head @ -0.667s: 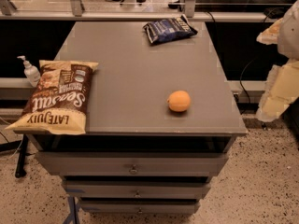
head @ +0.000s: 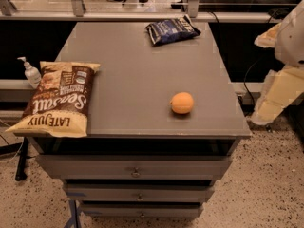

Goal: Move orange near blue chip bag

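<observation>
At the left edge of the frame a pump bottle [head: 30, 73] stands off the desk [head: 128, 75]. A large brown-and-yellow chip bag [head: 59, 99] lies flat on the desk's left side, overhanging the front corner. The blue chip bag [head: 172, 30] lies at upper centre, by the far edge. The orange [head: 182, 103] rests right of centre near the front, well apart from it. The hand [head: 273, 101] hangs beyond the desk's right edge, holding nothing. It is wide open. It is already moving in toward the desk.

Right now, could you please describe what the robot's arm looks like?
The arm, right of the table, has a rounded white shell above and flat cream panels below. Its tapered lower tip, probably the gripper, hangs beside the table's right edge. No markings show.
</observation>
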{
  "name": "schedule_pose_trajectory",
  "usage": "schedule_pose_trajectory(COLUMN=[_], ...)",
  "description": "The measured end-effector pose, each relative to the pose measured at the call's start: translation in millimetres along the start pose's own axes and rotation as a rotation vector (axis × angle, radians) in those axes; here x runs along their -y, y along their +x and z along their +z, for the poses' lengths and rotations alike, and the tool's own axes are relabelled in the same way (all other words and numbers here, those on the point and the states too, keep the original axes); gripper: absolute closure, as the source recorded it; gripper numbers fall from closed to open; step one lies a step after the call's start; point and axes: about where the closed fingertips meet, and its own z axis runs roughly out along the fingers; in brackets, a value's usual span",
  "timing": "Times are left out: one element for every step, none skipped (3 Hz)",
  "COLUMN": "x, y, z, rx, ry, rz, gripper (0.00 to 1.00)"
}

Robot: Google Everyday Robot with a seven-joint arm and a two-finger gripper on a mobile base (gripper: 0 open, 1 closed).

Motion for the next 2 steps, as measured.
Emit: schedule_pose_trajectory(x=[-0.8,13.6], y=[-7.1,-23.1], z=[44.0,84.8], rx=[0.142,0.310], ry=[-0.007,0.003], rz=[0.011,0.030], gripper=[0.00,0.00])
